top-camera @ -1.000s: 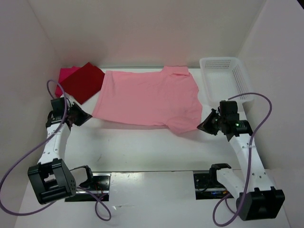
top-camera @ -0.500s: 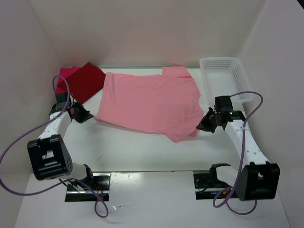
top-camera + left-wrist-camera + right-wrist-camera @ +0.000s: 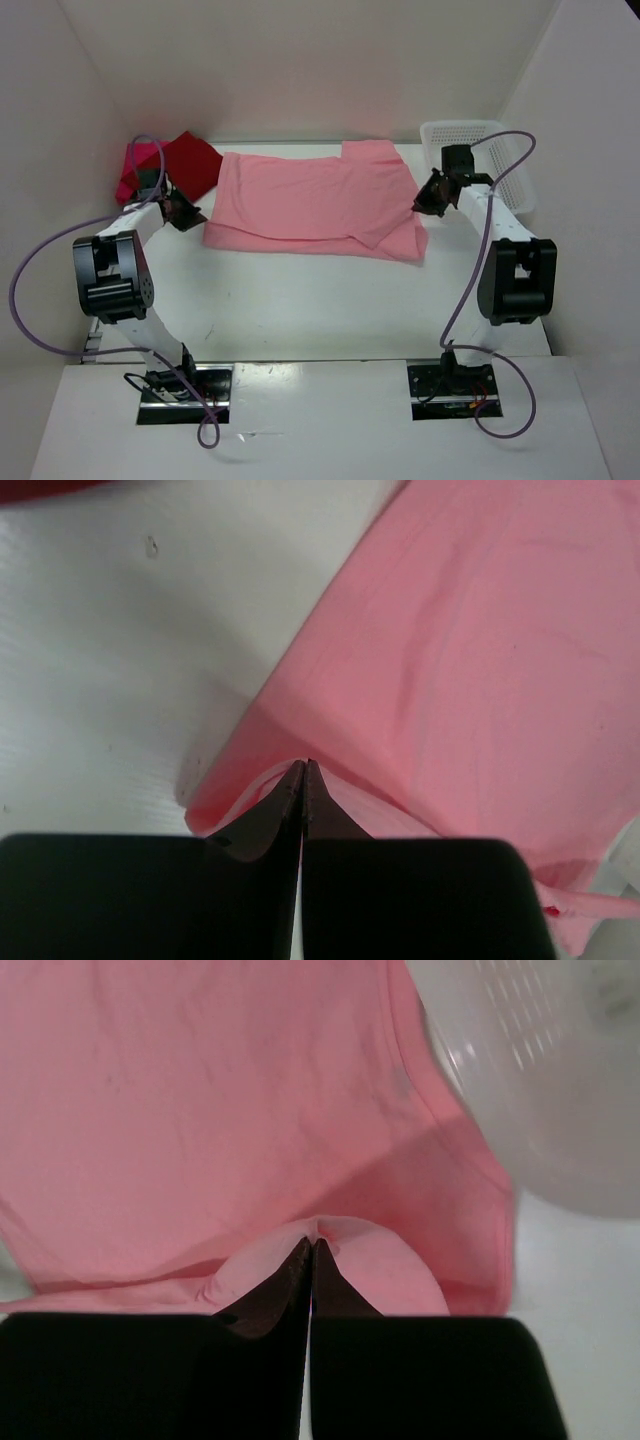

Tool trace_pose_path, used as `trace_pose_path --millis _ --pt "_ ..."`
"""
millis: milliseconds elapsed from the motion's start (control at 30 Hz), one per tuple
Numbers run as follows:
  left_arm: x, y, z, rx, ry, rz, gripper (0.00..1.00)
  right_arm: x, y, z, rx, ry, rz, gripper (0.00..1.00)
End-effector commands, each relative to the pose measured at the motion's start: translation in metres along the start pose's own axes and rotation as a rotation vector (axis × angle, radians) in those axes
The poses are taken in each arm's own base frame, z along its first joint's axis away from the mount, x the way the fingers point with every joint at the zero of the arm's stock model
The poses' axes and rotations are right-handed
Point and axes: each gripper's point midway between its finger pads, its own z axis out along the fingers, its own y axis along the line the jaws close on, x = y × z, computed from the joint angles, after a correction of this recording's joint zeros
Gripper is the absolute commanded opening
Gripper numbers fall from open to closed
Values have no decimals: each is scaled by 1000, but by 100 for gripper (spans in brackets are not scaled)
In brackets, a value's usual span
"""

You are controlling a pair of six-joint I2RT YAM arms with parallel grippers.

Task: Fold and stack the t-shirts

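1. Across the middle of the table, running 9 to 3 o'clock in the top view: salmon-pink t-shirt, near edge doubled over into a thicker band along its 6 o'clock side.
2. At the shirt's 9 o'clock corner: left gripper, clenched on a pinch of pink cloth. In its wrist view, black tips pressed together with a fold of fabric bunched round them.
3. At the 3 o'clock corner: right gripper, likewise clamped on the same shirt, with a rounded hump of cloth over the closed tips.
4. Parked at 10 o'clock: dark red t-shirt lying over magenta t-shirt, both apparently folded small. At 2 o'clock, just beside the right gripper: white mesh basket.
5. Handling, by judgement: light, limp, thin cloth, not fragile. Likely to sag between two grips and to drag or wrinkle on the table. Best taken at corners or along the hem, both layers pinched together, then pulled taut between the two grips before laying down.
6. Hard to make out:
   - one layer or two inside each pinch
   - the sleeves, lost among the folds
   - most of the magenta shirt, hidden under the red one and a purple cable
   - the basket's inside, only a white blur in the right wrist view
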Motion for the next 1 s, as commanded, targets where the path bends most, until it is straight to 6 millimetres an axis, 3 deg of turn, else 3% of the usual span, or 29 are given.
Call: trace_pose_path --millis 0,233,367,567,633,700,767,833,867,900,967 --pt "-24 -9 13 12 -56 -5 0 -49 21 6 -33 -125 -30 0" --pt "-34 -13 30 19 -64 -34 0 -80 32 38 -14 -150 -47 0" --pt "-40 -14 41 21 -66 -43 0 -79 26 64 17 -122 -43 0" --pt "-44 -18 49 52 -86 -77 2 -87 28 84 15 -133 -44 0" --pt "-51 -24 40 61 -115 -71 6 -87 28 84 14 -133 -35 1" --pt "-49 -21 35 50 -124 -59 27 -93 35 72 -2 -157 -37 11" --pt "-51 -26 15 57 -149 -42 49 -93 35 63 -8 -164 -37 20" --pt "-50 -22 -12 51 -201 -34 52 -98 42 39 -33 -200 -49 26" --pt "-47 -20 -20 47 -213 -33 53 -89 38 35 -31 -179 -49 30" --pt "-49 -24 -36 59 -248 -28 53 -90 44 18 -59 -198 -53 31" --pt "-28 -11 -39 48 -218 -23 51 -73 33 12 -44 -177 -60 31"
